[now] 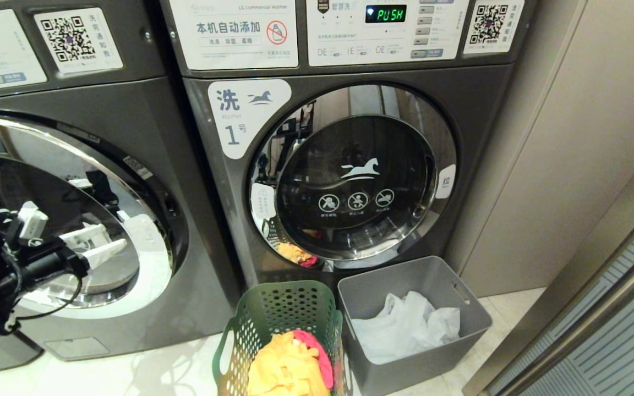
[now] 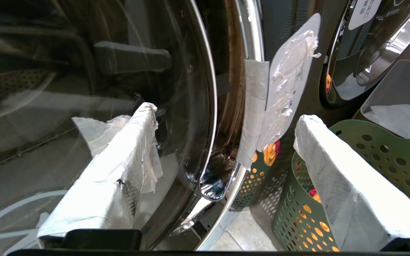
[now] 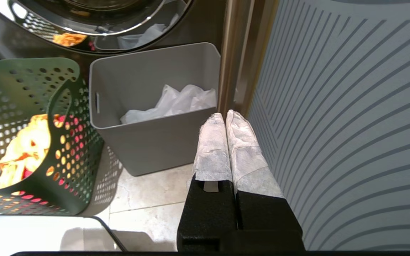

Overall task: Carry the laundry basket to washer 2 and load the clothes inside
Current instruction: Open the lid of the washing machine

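Two dark grey front-loaders fill the scene: washer 2 on the left, its round glass door open, and the machine labelled "1" beside it, with the laundry basket on the floor between them, holding the clothes, next to a grey bin. The left tool, fingers spread wide and empty, hovers at the door's right rim, so door-closing looks to be the step in hand; next it must swing that edge shut. The right tool, fingers pressed together, hangs near the floor at far right.
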`<state>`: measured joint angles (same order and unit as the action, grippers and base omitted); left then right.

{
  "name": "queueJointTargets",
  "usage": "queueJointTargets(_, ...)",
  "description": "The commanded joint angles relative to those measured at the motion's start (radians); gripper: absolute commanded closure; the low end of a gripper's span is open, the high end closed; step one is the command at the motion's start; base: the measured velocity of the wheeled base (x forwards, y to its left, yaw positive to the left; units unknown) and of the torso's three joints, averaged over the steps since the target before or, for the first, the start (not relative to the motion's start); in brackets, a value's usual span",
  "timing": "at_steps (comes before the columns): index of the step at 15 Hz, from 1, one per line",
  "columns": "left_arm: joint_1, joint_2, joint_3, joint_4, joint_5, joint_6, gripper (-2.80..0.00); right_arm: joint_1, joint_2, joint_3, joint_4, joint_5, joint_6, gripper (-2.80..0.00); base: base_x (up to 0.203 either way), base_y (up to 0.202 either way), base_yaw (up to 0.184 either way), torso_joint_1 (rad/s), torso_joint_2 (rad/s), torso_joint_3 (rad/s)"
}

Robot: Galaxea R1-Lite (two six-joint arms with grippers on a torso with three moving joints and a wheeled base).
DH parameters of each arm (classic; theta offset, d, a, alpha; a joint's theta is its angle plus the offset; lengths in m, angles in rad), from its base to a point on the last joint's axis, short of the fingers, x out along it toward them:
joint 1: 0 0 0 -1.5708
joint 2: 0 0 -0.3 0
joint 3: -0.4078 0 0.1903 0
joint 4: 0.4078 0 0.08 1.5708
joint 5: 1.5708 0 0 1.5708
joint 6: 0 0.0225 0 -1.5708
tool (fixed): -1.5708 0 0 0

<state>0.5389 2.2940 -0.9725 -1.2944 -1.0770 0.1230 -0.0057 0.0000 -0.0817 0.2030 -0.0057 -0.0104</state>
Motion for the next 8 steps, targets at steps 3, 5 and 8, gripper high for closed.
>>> queueJointTargets(3,0.029,-0.292,0.132,0.003,0.018,0.006,-2.8,0.0,0.0,0.0,0.001,0.001,0.0,0.0,0.0,0.0,0.0,0.0,0.0,0.0)
queueJointTargets(5,0.055,-0.531,0.177,0.066,0.085,-0.002,-2.8,0.0,0.0,0.0,0.001,0.001,0.0,0.0,0.0,0.0,0.0,0.0,0.0,0.0)
queueJointTargets(8,0.142,-0.943,0.166,0.249,0.265,-0.103,-2.8,0.0,0.0,0.0,0.001,0.0,0.0,0.0,0.0,0.0,0.0,0.0,0.0,0.0)
